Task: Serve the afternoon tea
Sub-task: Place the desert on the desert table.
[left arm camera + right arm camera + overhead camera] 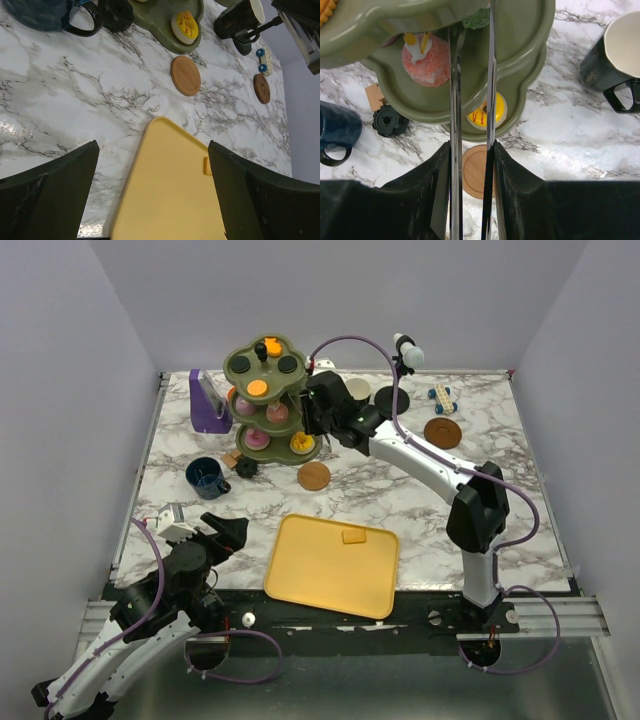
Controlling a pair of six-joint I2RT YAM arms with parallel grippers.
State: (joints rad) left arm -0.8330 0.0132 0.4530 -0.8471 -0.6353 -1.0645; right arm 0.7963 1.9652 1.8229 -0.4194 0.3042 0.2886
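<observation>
Nearest me the left gripper [153, 143] hangs wide open and empty beside the yellow tray [330, 565], while the right gripper [310, 418] — fingers narrow, its hold I cannot tell — reaches between tiers of the far olive-green three-tier stand [525, 40], where the pink toy cupcake [426, 57] looks light, hard, slippery — best pinched across its sides.
</observation>
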